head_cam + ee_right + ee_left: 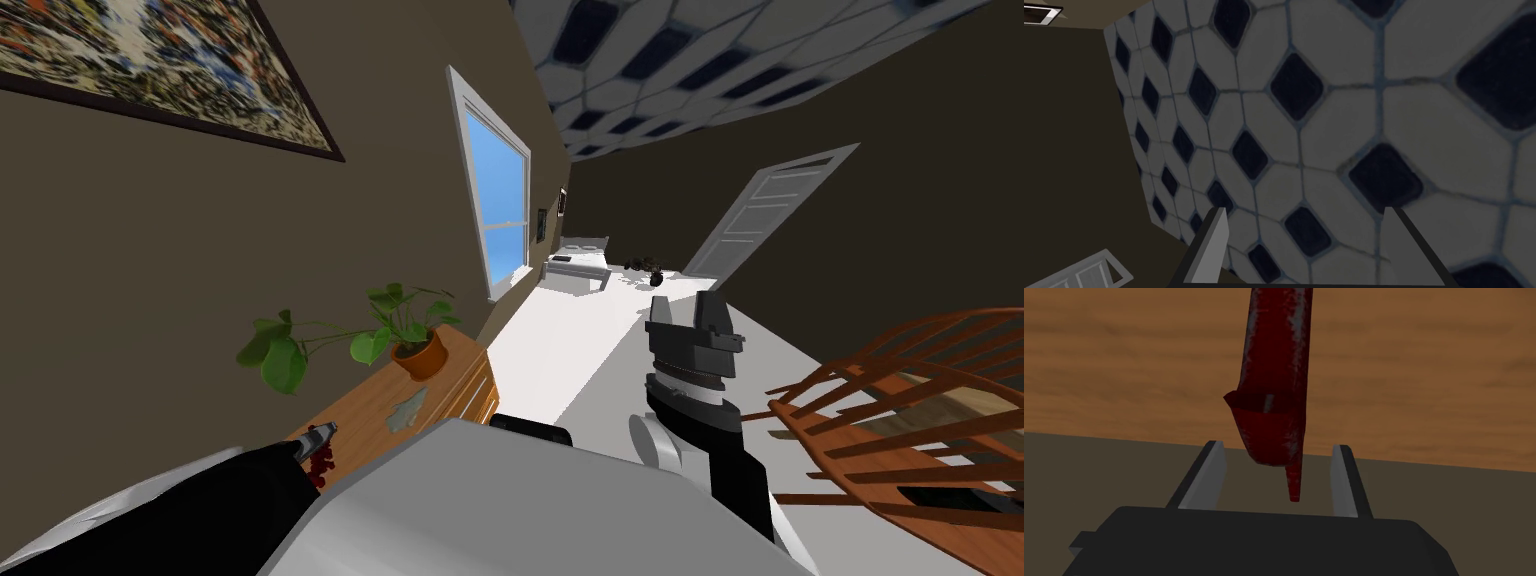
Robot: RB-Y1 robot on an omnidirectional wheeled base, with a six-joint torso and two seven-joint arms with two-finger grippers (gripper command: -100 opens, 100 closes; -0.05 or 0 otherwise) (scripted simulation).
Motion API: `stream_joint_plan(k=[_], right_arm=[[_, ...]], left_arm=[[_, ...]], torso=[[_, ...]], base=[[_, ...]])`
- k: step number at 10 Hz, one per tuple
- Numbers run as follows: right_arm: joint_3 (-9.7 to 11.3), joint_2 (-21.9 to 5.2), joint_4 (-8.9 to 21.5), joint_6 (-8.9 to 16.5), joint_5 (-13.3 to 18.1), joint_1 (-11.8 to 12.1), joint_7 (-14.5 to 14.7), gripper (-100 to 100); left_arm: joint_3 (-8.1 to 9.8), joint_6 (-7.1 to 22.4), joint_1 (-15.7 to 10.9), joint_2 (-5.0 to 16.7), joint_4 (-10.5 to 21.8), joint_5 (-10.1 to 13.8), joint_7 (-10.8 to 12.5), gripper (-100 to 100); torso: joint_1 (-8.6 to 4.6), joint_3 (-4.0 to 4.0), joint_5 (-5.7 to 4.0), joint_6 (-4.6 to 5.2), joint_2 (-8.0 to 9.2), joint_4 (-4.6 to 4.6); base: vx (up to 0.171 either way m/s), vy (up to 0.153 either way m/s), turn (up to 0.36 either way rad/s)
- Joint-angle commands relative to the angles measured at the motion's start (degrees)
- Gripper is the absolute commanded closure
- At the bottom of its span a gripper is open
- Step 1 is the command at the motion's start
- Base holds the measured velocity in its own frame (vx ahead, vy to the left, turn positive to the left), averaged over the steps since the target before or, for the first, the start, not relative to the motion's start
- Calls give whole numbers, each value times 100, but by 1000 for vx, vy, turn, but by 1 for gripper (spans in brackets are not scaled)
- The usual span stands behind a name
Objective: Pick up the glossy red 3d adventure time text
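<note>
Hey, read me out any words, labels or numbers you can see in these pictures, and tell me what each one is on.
No text can be read anywhere.
Red text piece at the open left gripper: a narrow red shape, no letter legible.
Painting on the wall: blurred colours, no words.
Small frames past the window: too small to read.

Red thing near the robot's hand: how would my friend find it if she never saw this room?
Look for the wooden dresser against the brown wall, with a potted plant on it. At the end nearest the robot, right by the left gripper, is the red text. It is the only shiny, dark red thing on top.
</note>
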Motion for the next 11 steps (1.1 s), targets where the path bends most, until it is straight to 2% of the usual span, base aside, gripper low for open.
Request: stream_joint_plan(k=[1,4,5,6,9,10,11], right_arm=[[0,0,0,0,0,0,0,0],[0,0,0,0,0,0,0,0],[0,0,0,0,0,0,0,0],[0,0,0,0,0,0,0,0],[0,0,0,0,0,0,0,0],[0,0,0,0,0,0,0,0],[0,0,0,0,0,0,0,0]], left_arm=[[0,0,0,0,0,0,0,100],[7,41,10,-29,24,40,66,100],[12,37,6,-30,23,42,71,0],[45,18,84,156,-97,69,59,100],[155,83,260,438,-325,175,174,100],[127,76,206,363,-284,135,134,100],[128,77,209,374,-292,138,138,0]], torso=[[0,0,0,0,0,0],[9,7,9,36,12,2],[11,3,10,37,8,-2],[15,1,10,36,6,-3],[-7,5,3,29,14,-2],[-7,6,3,25,15,-2],[-1,4,5,23,11,-2]], base=[[-1,3,24],[3,-1,15],[0,0,0],[-20,-22,18],[-28,-34,36],[-11,-15,6],[0,0,0]])
